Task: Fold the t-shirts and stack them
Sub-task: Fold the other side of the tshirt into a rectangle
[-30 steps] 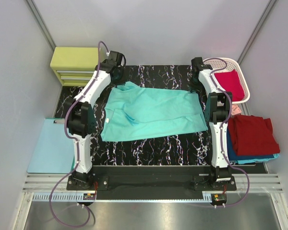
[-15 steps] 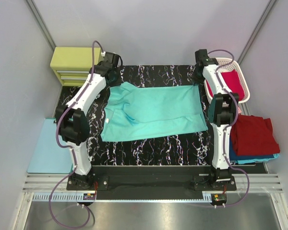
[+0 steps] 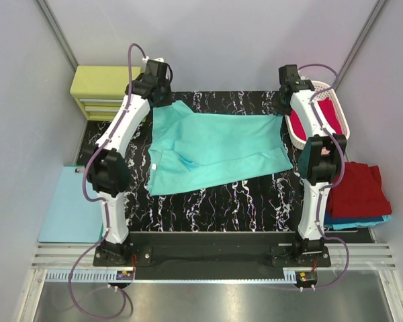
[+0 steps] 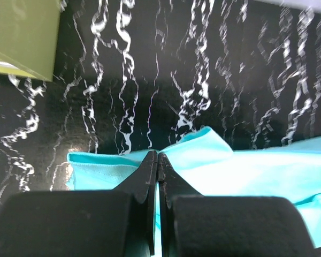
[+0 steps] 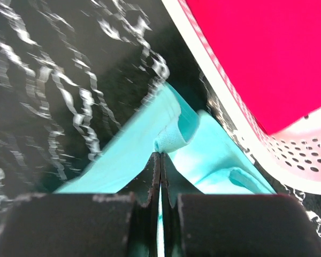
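Pale grey walls [image 3: 208, 40] enclose a black, white-veined marble-pattern tabletop [image 3: 221, 204]. The left gripper [image 4: 158, 156] and right gripper [image 5: 160, 155] each pinch a far corner of the mint-teal cloth t-shirt [image 3: 215, 147].

Only an edge of the blue cloth shirt [image 3: 356, 221] shows beneath the folded dark red shirt [image 3: 359, 191] — the rest hidden.

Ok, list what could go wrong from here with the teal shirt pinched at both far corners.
1. Left gripper and right gripper each pinch only a thin edge of the mint-teal shirt; it could slip free.
2. The right gripper works close beside the basket; cloth might snag its rim.
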You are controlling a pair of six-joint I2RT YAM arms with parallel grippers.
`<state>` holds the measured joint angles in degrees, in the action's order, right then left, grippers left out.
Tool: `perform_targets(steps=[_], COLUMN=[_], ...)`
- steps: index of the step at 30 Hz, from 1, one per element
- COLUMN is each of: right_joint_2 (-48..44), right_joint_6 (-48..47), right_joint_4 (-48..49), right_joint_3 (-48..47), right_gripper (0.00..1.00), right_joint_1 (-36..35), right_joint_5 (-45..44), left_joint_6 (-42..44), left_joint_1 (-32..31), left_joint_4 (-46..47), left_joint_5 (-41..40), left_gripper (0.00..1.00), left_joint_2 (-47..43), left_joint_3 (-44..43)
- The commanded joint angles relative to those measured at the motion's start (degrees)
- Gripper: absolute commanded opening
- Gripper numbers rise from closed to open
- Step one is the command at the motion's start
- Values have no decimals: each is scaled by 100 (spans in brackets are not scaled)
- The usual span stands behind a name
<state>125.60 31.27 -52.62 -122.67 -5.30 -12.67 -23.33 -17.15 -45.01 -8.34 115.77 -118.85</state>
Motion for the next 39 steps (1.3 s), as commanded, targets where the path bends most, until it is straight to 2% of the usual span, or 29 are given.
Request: perform_targets(steps=[1, 7, 18, 28, 35, 36, 37, 38, 39], right_joint_2=[-571, -800, -668, -739, -774, -774, -783, -826, -861], right_joint_6=[-59, -42, -59, -24, -33, -94, -121, -182, -217], right_joint_4=[313, 727, 797, 885, 990, 1008, 1026, 1034, 1113], right_joint_3=[733, 1544, 1658, 2124, 2309, 2292, 2266, 2204, 2195], right_gripper=[0, 0, 0, 0, 1, 6, 21, 29, 37], right_joint_1=[-6, -6, -6, -15, -15, -15, -24, -41, -59], right_joint_5=[-262, -315, -315, -403, -403, -369, -325, -316, -272], left_joint_6=[48, 83, 22, -66, -128, -154, -154, -189, -207], left_joint_1=[-43, -315, -403, -518, -711, -755, -764, -781, -816], left_joint_4=[54, 265, 581, 924, 933, 933, 933, 933, 933], left_joint_5=[79, -282, -564, -616, -669, -721, -739, -757, -809], left_gripper=[0, 0, 0, 0, 0, 3, 9, 26, 34], left_joint_2=[105, -186, -809, -1495, -1583, -1583, -1583, -1627, -1662], left_joint_3=[133, 775, 1706, 3059, 3386, 3420, 3421, 3412, 3412])
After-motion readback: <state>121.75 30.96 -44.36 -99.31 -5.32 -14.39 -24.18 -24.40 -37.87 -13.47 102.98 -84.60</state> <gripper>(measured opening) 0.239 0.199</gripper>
